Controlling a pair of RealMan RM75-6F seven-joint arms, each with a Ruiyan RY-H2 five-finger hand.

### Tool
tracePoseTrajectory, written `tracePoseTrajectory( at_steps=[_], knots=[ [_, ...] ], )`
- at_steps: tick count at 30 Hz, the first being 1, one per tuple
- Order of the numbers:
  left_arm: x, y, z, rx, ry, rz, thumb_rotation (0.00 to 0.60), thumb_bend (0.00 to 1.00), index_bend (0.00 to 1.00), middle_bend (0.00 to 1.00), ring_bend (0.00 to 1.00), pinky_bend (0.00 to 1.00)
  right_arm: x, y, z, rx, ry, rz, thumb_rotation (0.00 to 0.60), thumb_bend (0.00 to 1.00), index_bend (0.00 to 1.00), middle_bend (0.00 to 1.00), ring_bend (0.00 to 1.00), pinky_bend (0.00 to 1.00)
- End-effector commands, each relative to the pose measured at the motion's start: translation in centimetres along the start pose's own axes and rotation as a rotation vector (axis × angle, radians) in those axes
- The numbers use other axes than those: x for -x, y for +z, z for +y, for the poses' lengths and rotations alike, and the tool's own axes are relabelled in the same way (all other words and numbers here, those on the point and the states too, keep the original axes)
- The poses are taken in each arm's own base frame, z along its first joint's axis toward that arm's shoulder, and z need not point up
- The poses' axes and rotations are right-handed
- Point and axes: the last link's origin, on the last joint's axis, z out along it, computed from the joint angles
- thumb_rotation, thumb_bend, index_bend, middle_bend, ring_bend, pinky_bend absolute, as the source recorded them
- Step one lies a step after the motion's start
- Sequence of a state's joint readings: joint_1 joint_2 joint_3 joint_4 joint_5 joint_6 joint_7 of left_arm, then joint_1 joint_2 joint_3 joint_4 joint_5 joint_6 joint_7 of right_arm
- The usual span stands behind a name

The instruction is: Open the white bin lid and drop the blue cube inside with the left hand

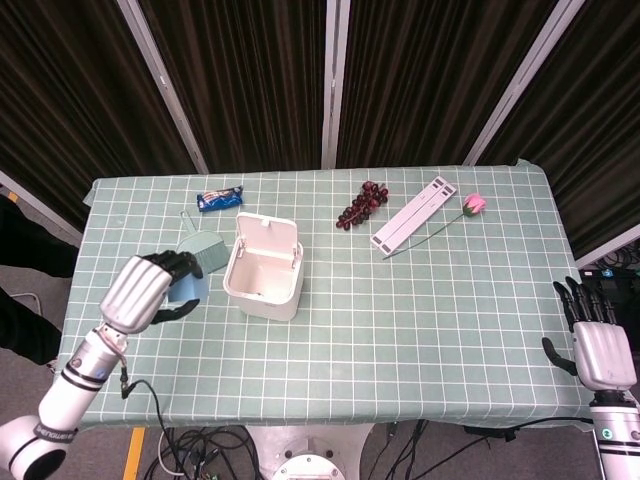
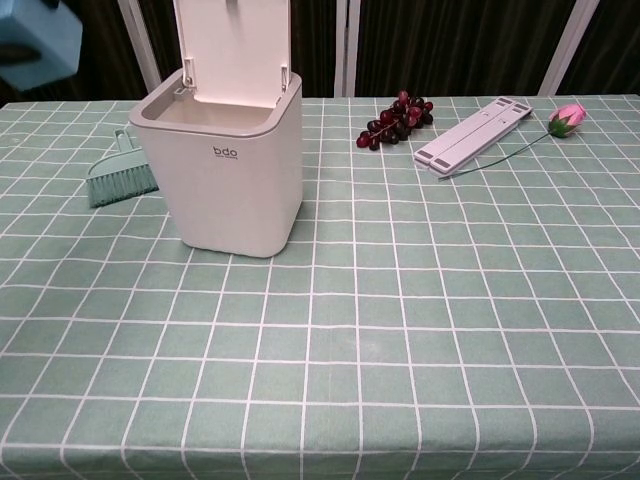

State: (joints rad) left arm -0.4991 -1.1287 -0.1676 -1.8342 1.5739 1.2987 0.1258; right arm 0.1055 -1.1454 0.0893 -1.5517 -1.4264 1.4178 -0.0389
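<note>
The white bin stands left of the table's middle with its lid swung up and its inside bare. My left hand is raised in the air to the left of the bin and grips the blue cube. In the chest view only the cube shows, at the top left corner, higher than the bin's rim. My right hand hangs off the table's front right corner, fingers apart, holding nothing.
A green dustpan brush lies just left of the bin, under my raised hand. A blue snack packet lies behind it. Dark grapes, a white folding stand and a pink rose lie at the back right.
</note>
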Motion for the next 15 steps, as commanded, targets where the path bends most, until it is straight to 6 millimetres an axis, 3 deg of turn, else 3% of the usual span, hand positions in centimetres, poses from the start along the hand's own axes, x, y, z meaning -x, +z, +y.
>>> tracePoseTrajectory(
  at_steps=[1, 8, 13, 15],
  knots=[
    [-0.4, 2.6, 2.2, 0.068, -0.047, 0.010, 0.600, 0.31, 0.50, 0.53, 0.46, 0.69, 0.1, 0.0, 0.1, 0.004, 0.004, 0.001, 0.600, 0.24, 0.00, 0.00, 0.00, 0.00],
    [2.0, 6.3, 6.8, 0.200, -0.089, -0.039, 0.600, 0.31, 0.50, 0.53, 0.46, 0.69, 0.4, 0.1, 0.6, 0.015, 0.014, -0.006, 0.600, 0.24, 0.00, 0.00, 0.00, 0.00],
    [3.4, 8.0, 7.4, 0.185, -0.075, -0.031, 0.600, 0.31, 0.48, 0.51, 0.45, 0.68, 0.5, 0.1, 1.0, 0.021, 0.020, -0.003, 0.600, 0.24, 0.00, 0.00, 0.00, 0.00],
    [3.7, 8.1, 7.2, 0.180, -0.054, -0.033, 0.600, 0.30, 0.46, 0.46, 0.40, 0.63, 0.5, 0.1, 1.2, 0.024, 0.022, 0.001, 0.600, 0.24, 0.00, 0.00, 0.00, 0.00]
  ],
)
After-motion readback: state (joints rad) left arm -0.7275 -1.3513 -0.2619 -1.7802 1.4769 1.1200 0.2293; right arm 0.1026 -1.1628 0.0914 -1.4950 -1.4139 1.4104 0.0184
